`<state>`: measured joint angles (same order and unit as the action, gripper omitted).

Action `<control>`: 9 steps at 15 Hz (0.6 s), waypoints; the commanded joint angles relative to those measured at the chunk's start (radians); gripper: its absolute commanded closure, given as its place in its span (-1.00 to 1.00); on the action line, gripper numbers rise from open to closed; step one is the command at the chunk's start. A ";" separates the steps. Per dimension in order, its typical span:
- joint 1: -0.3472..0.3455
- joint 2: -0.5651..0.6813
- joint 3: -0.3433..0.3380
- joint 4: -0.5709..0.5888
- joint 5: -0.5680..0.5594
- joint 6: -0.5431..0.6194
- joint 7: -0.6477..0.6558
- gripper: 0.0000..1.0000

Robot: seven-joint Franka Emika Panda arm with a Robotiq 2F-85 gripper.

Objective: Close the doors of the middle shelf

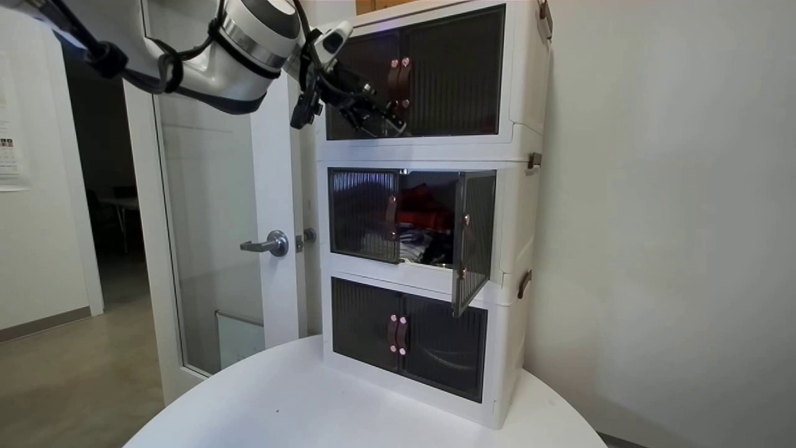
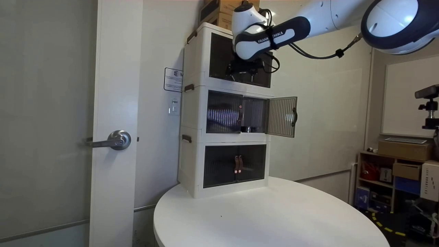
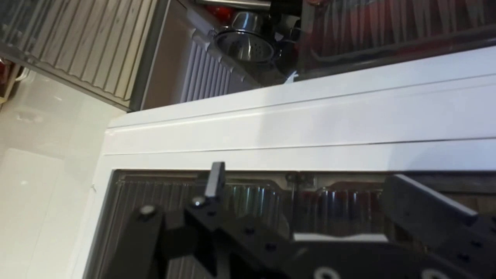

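Observation:
The middle shelf of the white cabinet [image 1: 413, 153] has two dark ribbed doors. The right door stands swung wide open, seen in both exterior views [image 1: 477, 230] [image 2: 282, 116] and at the top left of the wrist view [image 3: 89, 42]. The left door, in both exterior views [image 1: 360, 214] [image 2: 223, 111] and at the top right of the wrist view [image 3: 403, 31], looks slightly ajar. My gripper, in both exterior views [image 1: 387, 126] [image 2: 242, 76] and the wrist view [image 3: 308, 174], is open and empty. It is in front of the top shelf's closed doors, above the middle shelf.
Red items and a metal pot [image 3: 244, 42] lie inside the middle shelf. The bottom shelf doors [image 1: 444, 342] are closed. The cabinet stands on a round white table [image 2: 260, 212] near a glass door [image 1: 211, 186]. Cardboard boxes [image 2: 224, 20] sit on top.

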<state>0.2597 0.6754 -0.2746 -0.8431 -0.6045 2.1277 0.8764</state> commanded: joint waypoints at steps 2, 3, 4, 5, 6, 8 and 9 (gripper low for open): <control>0.014 -0.089 -0.026 -0.158 -0.040 0.095 0.103 -1.00; 0.011 -0.119 -0.013 -0.196 -0.025 0.109 0.096 -1.00; 0.006 -0.148 -0.001 -0.234 -0.011 0.125 0.080 -1.00; -0.005 -0.188 0.023 -0.286 0.020 0.145 0.047 -1.00; -0.017 -0.222 0.046 -0.329 0.055 0.159 0.011 -1.00; -0.046 -0.301 0.094 -0.427 0.138 0.187 -0.062 -1.00; -0.060 -0.337 0.115 -0.469 0.182 0.188 -0.105 -1.00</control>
<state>0.2351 0.4892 -0.2259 -1.1196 -0.5203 2.2669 0.8739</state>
